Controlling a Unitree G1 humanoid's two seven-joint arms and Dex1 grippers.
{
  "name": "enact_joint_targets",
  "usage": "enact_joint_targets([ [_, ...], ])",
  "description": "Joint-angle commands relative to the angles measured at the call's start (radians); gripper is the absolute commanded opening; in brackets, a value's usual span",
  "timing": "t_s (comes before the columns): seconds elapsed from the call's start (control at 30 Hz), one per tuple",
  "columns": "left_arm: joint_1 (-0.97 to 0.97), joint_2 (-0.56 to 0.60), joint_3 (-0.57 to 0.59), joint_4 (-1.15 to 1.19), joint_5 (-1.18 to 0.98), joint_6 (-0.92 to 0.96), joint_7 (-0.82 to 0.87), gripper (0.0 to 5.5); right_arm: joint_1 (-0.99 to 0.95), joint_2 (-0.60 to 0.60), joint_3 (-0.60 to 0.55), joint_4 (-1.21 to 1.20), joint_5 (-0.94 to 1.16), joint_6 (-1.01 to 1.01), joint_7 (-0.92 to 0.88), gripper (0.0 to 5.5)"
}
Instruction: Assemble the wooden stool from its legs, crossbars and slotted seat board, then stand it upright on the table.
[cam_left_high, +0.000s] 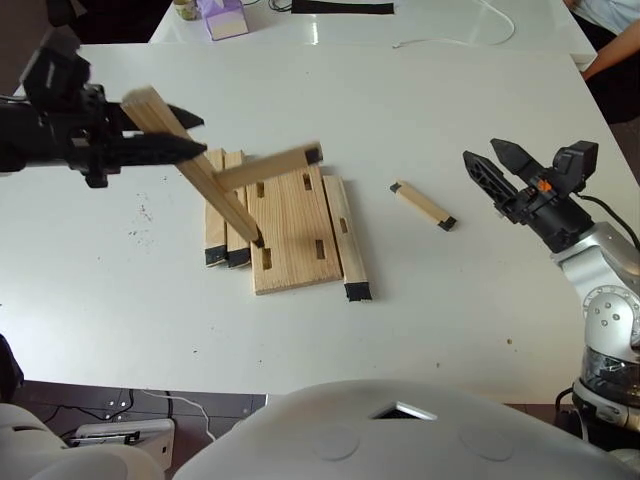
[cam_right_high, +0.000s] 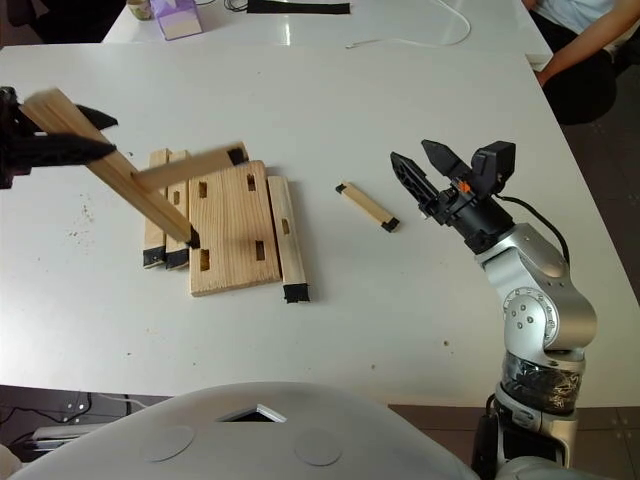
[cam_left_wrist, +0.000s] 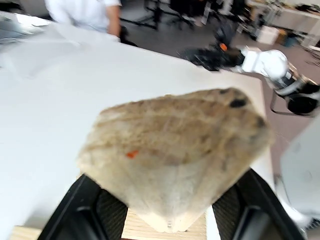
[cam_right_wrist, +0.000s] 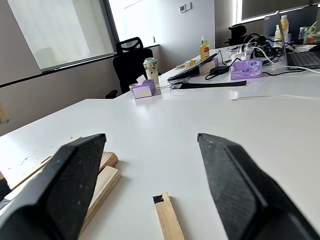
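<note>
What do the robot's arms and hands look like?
The right arm is rounded silver-grey with a black cable; the right gripper is black with two pointed fingers and a small orange mark. The left gripper is black and boxy.

Bright, even daylight fills the scene. The glossy white table (cam_left_high: 450, 330) throws back pale glare well beyond the black right gripper (cam_left_high: 482, 152). Beside the black left gripper (cam_left_high: 190, 135), the flat pale wooden seat board (cam_left_high: 290, 235) casts only a thin, soft shadow. The long light wooden leg (cam_left_high: 215, 190) clamped in the left gripper is smeared by motion blur. In the left wrist view it sits against the lens, quite out of focus. In the right wrist view the right gripper's spread dark fingers (cam_right_wrist: 55, 195) loom soft before a bright window (cam_right_wrist: 60, 30).
</note>
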Motion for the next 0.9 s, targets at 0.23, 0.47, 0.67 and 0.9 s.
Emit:
enact_joint_targets([
  [0.23, 0.051, -0.065, -0.02, -0.03, 0.068, -0.049, -0.034, 2.04, -0.049, -0.037, 0.016, 0.015, 0.024, 0.015, 0.005, 3.39],
  [0.47, 0.149, -0.101, 0.024, -0.073, 0.079, -0.06, 0.011, 2.04, -0.089, -0.044, 0.041, 0.044, 0.026, 0.028, 0.016, 3.39],
  [0.67, 0.069, -0.126, 0.002, -0.006, 0.106, -0.107, 0.026, 2.04, -0.104, -0.036, 0.065, 0.056, 0.031, 0.038, 0.02, 3.39],
  [0.9, 0.03, -0.171, -0.034, 0.031, 0.149, -0.146, 0.017, 2.04, -0.097, -0.016, 0.108, 0.051, 0.048, 0.056, 0.008, 3.39],
])
